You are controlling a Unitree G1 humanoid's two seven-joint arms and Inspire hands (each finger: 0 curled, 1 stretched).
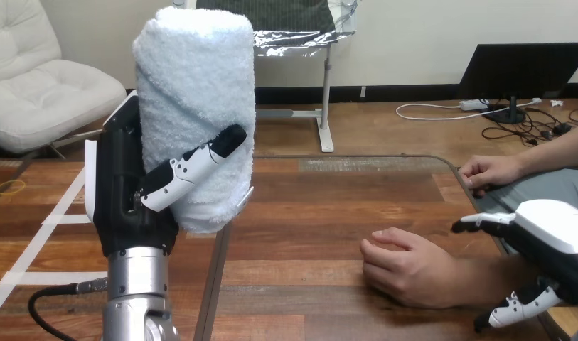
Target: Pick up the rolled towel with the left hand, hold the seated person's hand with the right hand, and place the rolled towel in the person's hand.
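Towel (197, 106): upright, fingers of the left hand (140, 192) wrapped round it.
Right hand (556, 238): fingers spread open beside the person's wrist (471, 273).
Person's hand (407, 266): right of towel, well apart.

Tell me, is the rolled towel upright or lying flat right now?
Upright. The rolled towel stands on end, its long axis vertical, clasped by the left hand above the table.

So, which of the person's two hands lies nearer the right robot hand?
The curled hand on the table; the other hand rests farther back at its edge.
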